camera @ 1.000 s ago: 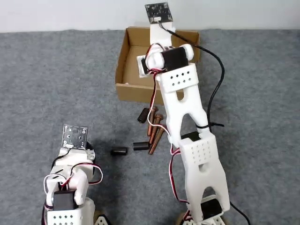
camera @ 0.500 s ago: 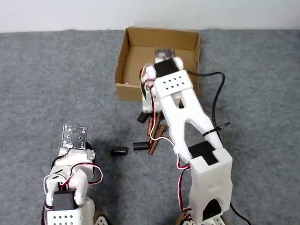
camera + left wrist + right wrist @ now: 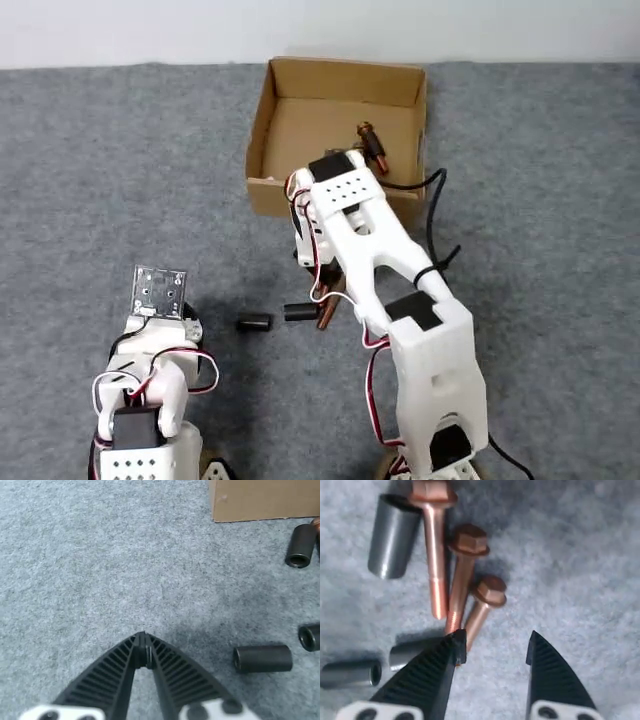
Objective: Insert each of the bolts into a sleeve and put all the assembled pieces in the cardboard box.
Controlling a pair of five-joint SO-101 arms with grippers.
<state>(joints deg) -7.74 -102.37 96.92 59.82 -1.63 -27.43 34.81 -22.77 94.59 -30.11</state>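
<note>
Near the tabletop's front edge the left gripper (image 3: 142,641) is pinched together, empty. Mid-tabletop, the right gripper (image 3: 496,637) gapes wide over three bolts (image 3: 462,575) beside loose sleeves (image 3: 262,658). One assembled piece (image 3: 372,146) lies in the cardboard box (image 3: 345,82) by the far edge.

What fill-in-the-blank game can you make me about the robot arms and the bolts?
The right gripper hangs open over ___ loose copper bolts.
On the left gripper, the jaws are ___.
The cardboard box holds ___ bolt-in-sleeve piece.
Missing words: three; shut; one.
</note>
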